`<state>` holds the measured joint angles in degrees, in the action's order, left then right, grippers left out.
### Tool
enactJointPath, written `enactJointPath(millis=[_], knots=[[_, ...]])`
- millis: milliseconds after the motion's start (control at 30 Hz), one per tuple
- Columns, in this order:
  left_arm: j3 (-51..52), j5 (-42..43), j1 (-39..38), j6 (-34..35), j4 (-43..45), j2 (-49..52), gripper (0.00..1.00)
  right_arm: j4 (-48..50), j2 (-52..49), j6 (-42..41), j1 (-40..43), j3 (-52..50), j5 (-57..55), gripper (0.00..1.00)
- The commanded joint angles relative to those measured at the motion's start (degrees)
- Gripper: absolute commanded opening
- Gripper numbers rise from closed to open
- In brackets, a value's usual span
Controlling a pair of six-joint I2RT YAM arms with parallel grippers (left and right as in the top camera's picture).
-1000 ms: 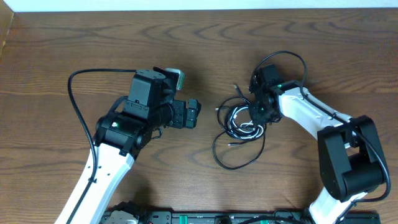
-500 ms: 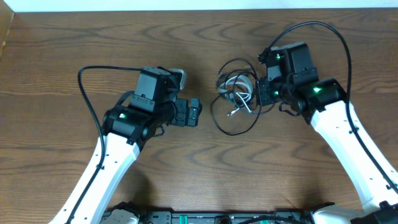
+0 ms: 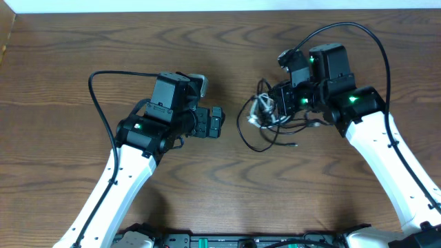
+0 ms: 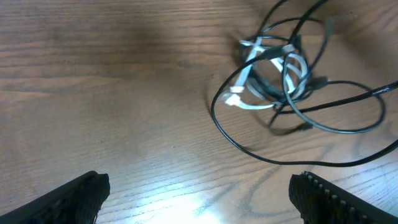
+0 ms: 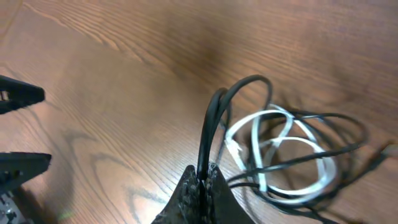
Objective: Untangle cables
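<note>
Well inside table [image 3: 69,41] edges, right fingers [image 5: 186,196] pinching black cable [image 5: 206,137], white cable [image 4: 235,99] entangled, left fingers [image 4: 68,199] spread

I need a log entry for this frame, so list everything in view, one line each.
Long thin black cable: one, black, looped at centre-right of the table, tangled with the white cable, two strands pinched in the right pincer.
Shorter thin white cable: one, white, coiled inside the black loops.
Brown wooden table: one, brown, under everything.
Thick black arm leads: two, black, one arching from each arm.
Robot arms: two, white and black, reaching in from the lower left and lower right.
Left pincer: one, black, open, left of the tangle and apart from it.
Right pincer: one, black, shut on the black cable.
</note>
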<state>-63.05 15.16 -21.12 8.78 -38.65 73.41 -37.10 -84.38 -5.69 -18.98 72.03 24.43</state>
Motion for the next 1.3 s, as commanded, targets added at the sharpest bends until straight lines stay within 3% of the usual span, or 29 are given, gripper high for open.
enactJointPath(millis=[0,167,400,633,1100,1200,1267], knots=[[-0.9,1.0,-0.2,0.1,0.2,0.1,0.98,0.5,0.7,-1.3,-0.1,1.0,0.1,0.01],[-0.9,5.7,-0.2,0.0,1.0,0.1,0.98,0.5,1.8,-3.0,-0.2,1.6,1.7,0.01],[-0.9,17.9,-1.7,-4.0,4.2,1.6,0.98,5.1,1.9,-17.8,-0.2,1.6,1.2,0.01],[-0.9,17.9,-7.4,-4.0,7.6,3.0,0.99,7.6,1.9,-33.6,-0.2,1.6,0.9,0.01],[-0.9,10.1,-16.5,-4.1,15.3,6.6,0.98,10.9,1.9,-42.8,-0.2,1.6,7.3,0.01],[-0.9,6.4,-17.7,-4.1,16.3,9.0,0.94,11.0,1.9,-44.7,-0.2,1.6,8.3,0.01],[-0.9,3.6,-18.2,-4.1,16.7,10.5,0.80,11.0,1.9,-45.1,-0.2,1.6,8.8,0.01]])
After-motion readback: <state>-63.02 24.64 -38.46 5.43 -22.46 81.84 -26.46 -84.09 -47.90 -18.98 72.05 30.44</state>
